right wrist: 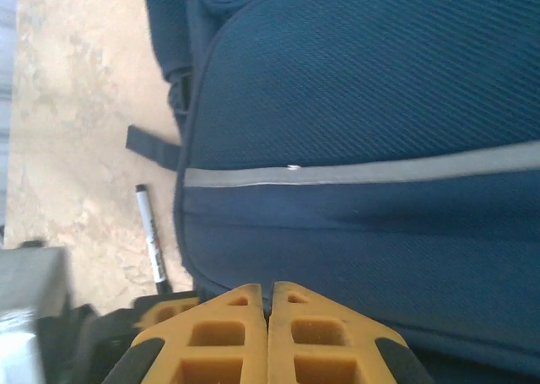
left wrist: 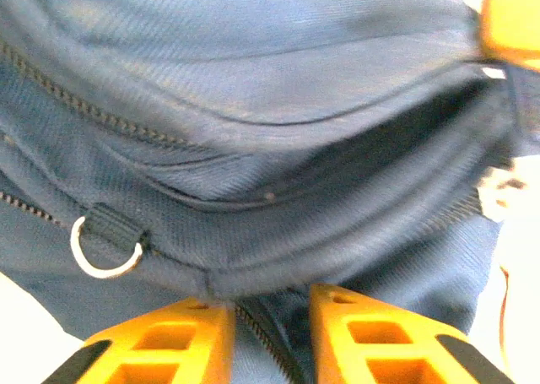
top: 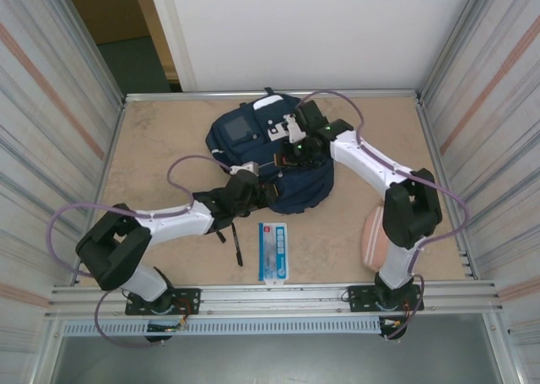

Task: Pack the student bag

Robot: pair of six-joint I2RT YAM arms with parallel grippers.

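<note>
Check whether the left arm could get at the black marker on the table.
Probably yes. The marker lies on bare table close beside the left arm, nothing over it. The left fingers stand apart at the student bag, so pulling back should do.

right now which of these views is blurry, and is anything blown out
Left wrist: soft and smeared, worst toward the right edge, where the background past the bag is blown out white. Right wrist: sharp, the bag's weave and the pen on the table read clearly. Top external: even light, no harsh shadows.
</note>
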